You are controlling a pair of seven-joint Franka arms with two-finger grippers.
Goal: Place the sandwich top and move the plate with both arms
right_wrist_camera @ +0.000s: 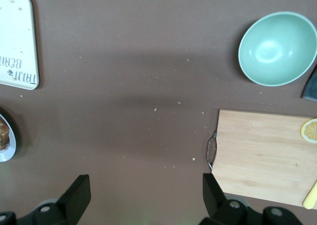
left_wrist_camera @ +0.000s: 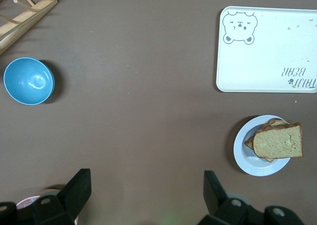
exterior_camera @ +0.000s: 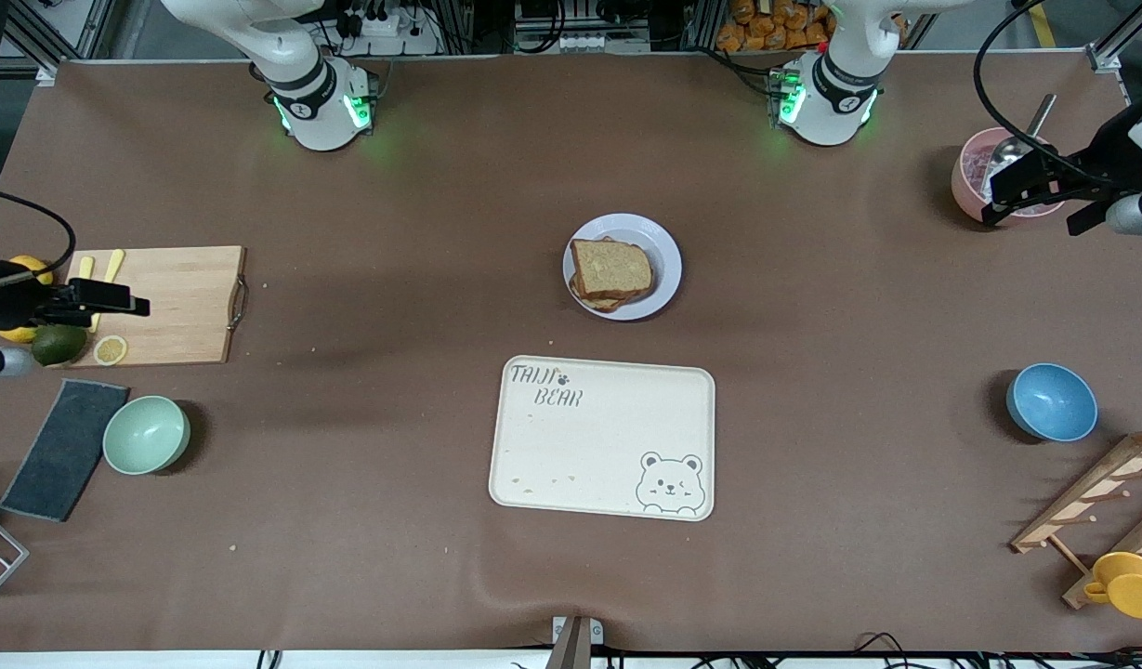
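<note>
Your sandwich top (exterior_camera: 611,268) lies on the plate (exterior_camera: 664,251). Left gripper (exterior_camera: 1030,186) over the pink bowl (exterior_camera: 966,177), right gripper (exterior_camera: 101,297) over the cutting board (exterior_camera: 185,307): both jaws apart.

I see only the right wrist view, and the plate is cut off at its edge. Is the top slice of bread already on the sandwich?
Observer: Yes, the top slice lies on the stack on the plate, a little skewed.
Operator: Where is the left gripper?
Observer: The left gripper is open, over the pink bowl at the left arm's end.
Operator: Is anything on the tray?
Observer: Only crumbs show on the tray.
</note>
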